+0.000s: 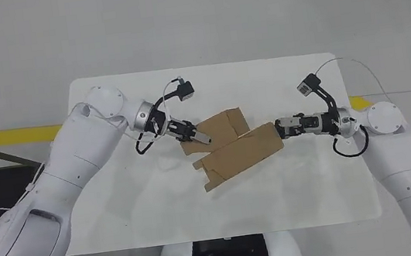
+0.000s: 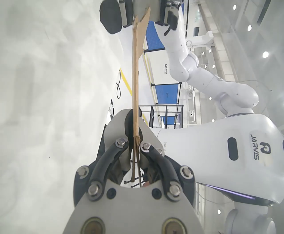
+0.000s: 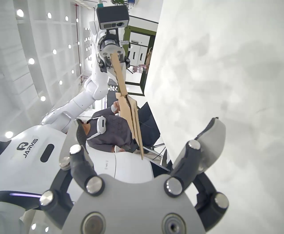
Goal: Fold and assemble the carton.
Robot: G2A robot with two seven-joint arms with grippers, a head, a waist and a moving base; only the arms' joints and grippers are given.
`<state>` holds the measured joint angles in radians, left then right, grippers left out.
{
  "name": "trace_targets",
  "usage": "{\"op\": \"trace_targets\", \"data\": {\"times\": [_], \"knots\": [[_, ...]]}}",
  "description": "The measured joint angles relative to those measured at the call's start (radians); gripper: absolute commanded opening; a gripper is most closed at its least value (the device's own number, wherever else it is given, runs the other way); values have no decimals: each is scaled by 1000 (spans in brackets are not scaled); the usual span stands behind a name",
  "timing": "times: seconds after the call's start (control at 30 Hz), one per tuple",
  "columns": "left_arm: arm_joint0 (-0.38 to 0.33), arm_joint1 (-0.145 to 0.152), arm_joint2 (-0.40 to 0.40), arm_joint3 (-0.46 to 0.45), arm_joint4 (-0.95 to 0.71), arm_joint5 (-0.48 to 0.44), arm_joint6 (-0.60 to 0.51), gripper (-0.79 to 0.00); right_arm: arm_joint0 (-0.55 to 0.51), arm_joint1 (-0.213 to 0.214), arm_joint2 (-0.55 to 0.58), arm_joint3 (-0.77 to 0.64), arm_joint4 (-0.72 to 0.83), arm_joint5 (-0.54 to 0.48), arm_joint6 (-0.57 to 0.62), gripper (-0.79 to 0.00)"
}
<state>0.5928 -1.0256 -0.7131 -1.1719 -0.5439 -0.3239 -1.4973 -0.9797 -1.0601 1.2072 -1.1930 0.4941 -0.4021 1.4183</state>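
Supervisor: Carton (image 1: 236,151) first. Where is it, and what is in it?

Operator: I see it at the middle of the worktop (image 1: 122,209). It is a flat blank, with its brown layers pressed together.

Supervisor: Who has hold of it?

Operator: My left fingers (image 2: 119,128) are clenched on its 9 o'clock end. In the left wrist view the board runs edge-on straight out of them. My right fingers (image 3: 210,133) are spread wide at its 3 o'clock end, one on either side of the board's edge, not pinching it.

Supervisor: Edges and room?

Operator: The carton lies well apart from all four worktop edges. The widest white surface I have is toward 7 o'clock and toward 12 o'clock. My arms come in from the 9 and 3 o'clock sides. The board does not rest on the worktop but is held well above it.

Supervisor: And its look?

Operator: It is plain brown cardboard in two offset panels. The shorter one sits toward 11 o'clock. The longer one runs from 7 to 3 o'clock, with notched flaps at its 7 o'clock end. Edge-on, the layers part slightly near my right fingers.
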Motion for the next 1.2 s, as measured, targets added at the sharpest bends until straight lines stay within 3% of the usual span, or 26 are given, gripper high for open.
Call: {"op": "trace_targets", "data": {"times": [0.4, 0.67, 1.2], "knots": [[-43, 25, 104, 9, -75, -57, 57, -785, 9, 23, -120, -51, 40, -4, -4, 0], [-67, 34, 155, 15, -105, -74, 75, -785, 18, 46, -159, -62, 61, -31, -31, -397], [-107, 42, 226, 33, -149, -84, 84, -785, 51, 87, -266, -92, 106, -45, -45, -520]]}}
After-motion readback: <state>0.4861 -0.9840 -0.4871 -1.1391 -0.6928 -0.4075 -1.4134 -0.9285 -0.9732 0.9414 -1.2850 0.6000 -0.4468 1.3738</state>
